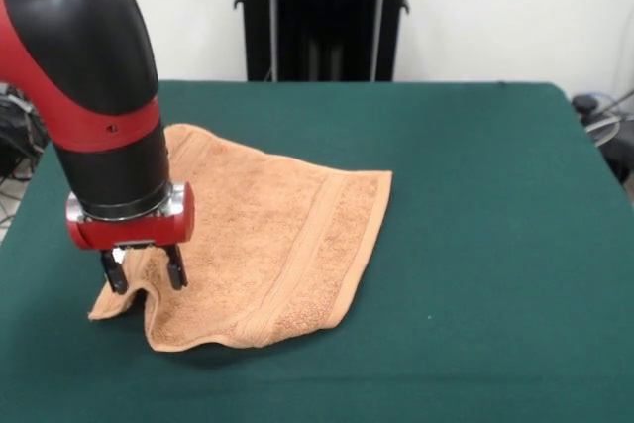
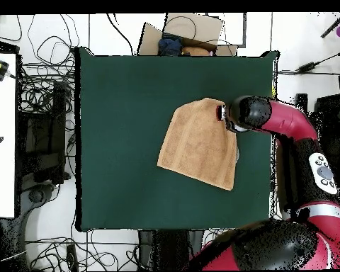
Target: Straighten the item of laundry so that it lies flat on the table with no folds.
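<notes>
The orange-tan towel (image 1: pixel 267 235) lies mostly spread on the green table (image 1: pixel 475 205), left of its middle in the front view. Its woven border band runs along the right side. The near-left corner is rumpled and lifted in a small fold. My gripper (image 1: pixel 145 272) points straight down over that corner, with its fingers (image 1: pixel 176 268) apart on either side of the raised fold and low on the cloth. In the overhead view the towel (image 2: pixel 197 142) lies right of the table's (image 2: pixel 123 142) middle, with the gripper (image 2: pixel 223 113) at its upper-right corner.
The arm's thick red and black body (image 1: pixel 99 96) stands over the towel's left part and hides some of it. A black stand (image 1: pixel 322 12) rises behind the table's far edge. Cables and boxes (image 2: pixel 42 106) lie on the floor beside the table.
</notes>
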Tool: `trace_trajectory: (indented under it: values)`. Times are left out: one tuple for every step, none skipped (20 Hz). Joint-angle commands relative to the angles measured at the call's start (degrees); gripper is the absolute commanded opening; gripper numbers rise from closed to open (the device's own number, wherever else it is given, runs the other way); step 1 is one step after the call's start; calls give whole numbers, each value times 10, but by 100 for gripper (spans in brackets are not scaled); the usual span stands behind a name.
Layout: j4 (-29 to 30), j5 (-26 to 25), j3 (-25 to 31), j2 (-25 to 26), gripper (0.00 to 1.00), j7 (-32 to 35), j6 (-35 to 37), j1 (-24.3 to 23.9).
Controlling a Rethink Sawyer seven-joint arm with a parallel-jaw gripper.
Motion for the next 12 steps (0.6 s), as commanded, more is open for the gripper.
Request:
trace_trajectory:
  values:
    - [60,21,39,-50,100,-63,70,2]
    - [54,24,37,-59,100,-66,89,5]
    - [48,27,36,-68,100,-70,108,8]
    - [42,30,35,-78,100,-73,127,11]
    - [34,31,35,-80,100,-78,140,12]
    - [23,31,36,-78,100,-83,151,13]
    - [11,30,39,-73,100,-92,160,14]
    - [-3,19,36,-73,100,-104,167,18]
    - [-16,8,34,-74,100,-115,173,22]
    - [-25,-7,29,-78,100,-121,170,27]
    - [-31,-17,27,-78,100,-126,165,28]
    - [-36,-28,25,-78,100,-130,160,29]
